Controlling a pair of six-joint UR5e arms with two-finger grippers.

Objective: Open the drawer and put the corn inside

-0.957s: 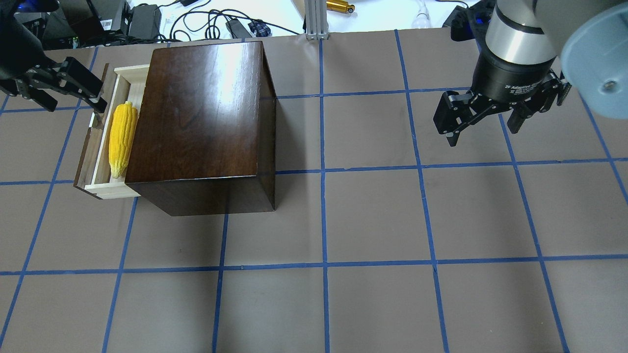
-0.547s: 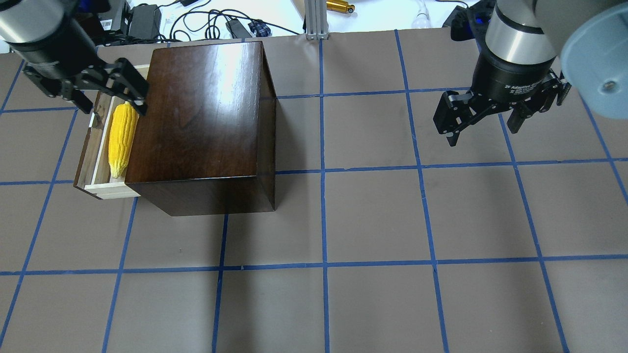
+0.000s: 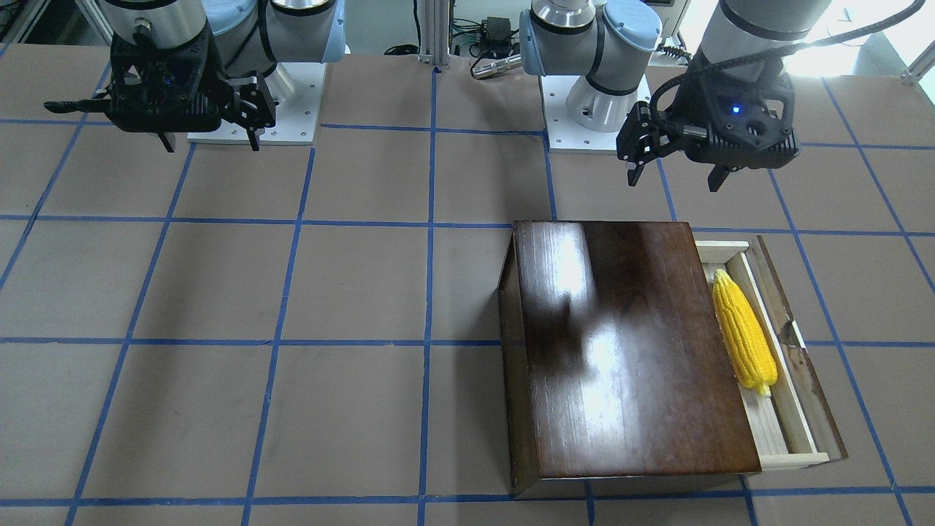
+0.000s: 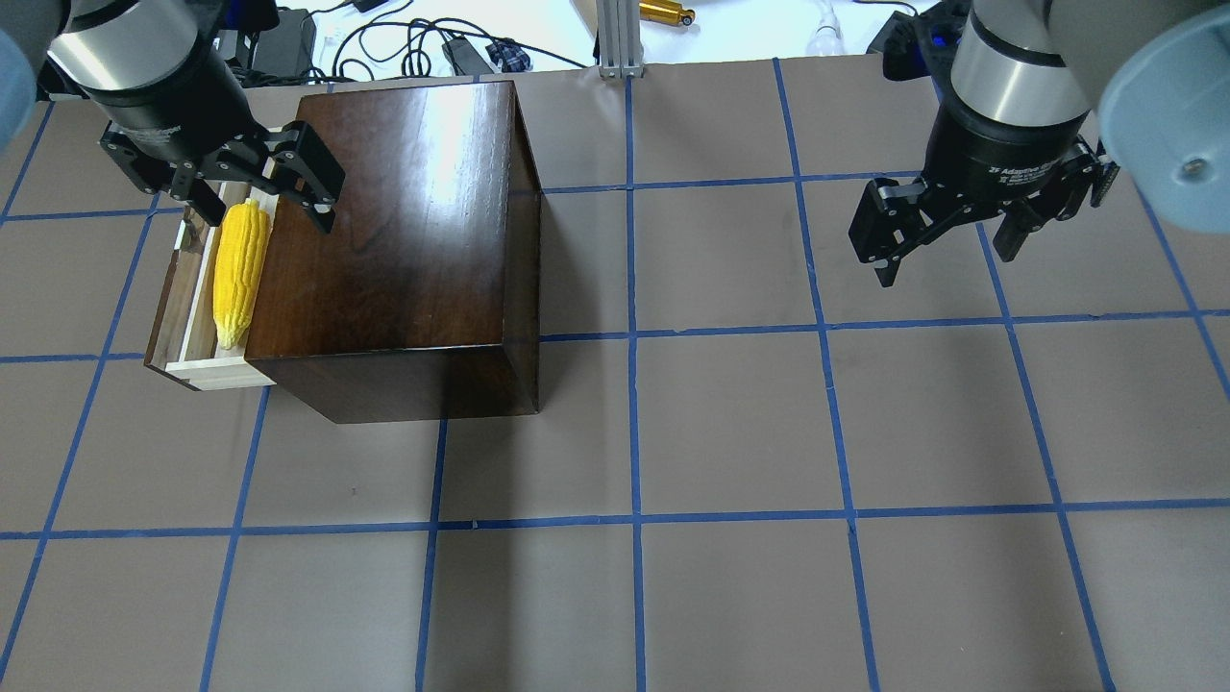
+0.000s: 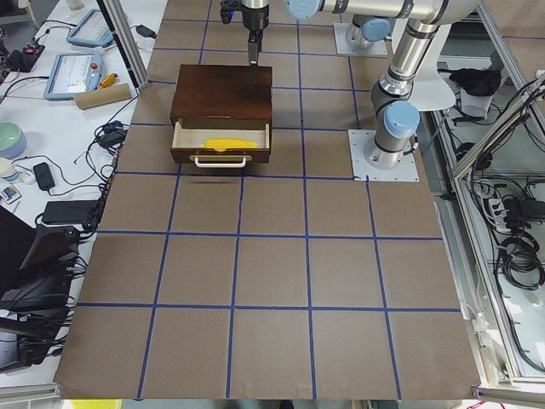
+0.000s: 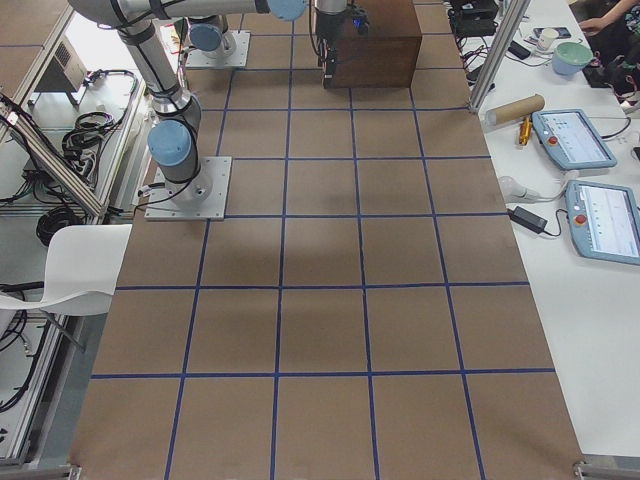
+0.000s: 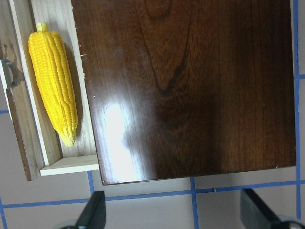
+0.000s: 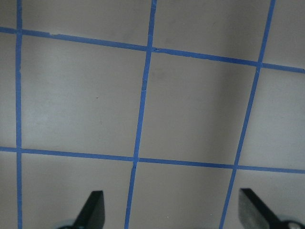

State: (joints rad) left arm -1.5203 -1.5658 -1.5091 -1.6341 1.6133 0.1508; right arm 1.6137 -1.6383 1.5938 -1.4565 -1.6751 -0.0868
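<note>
One corn cob, one drawer, one dark-brown wooden box, one worktop, two pincers: left pincer, right pincer.

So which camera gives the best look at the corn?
Left wrist-mounted: the corn shows close, whole, kernels clear, in the open drawer. Overhead and front-facing show it whole but smaller; exterior left, a yellow sliver; exterior right and right wrist, nothing.

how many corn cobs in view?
1. The corn lies in the open drawer, at the box's side. The drawer's part inside the box is hidden.
</note>
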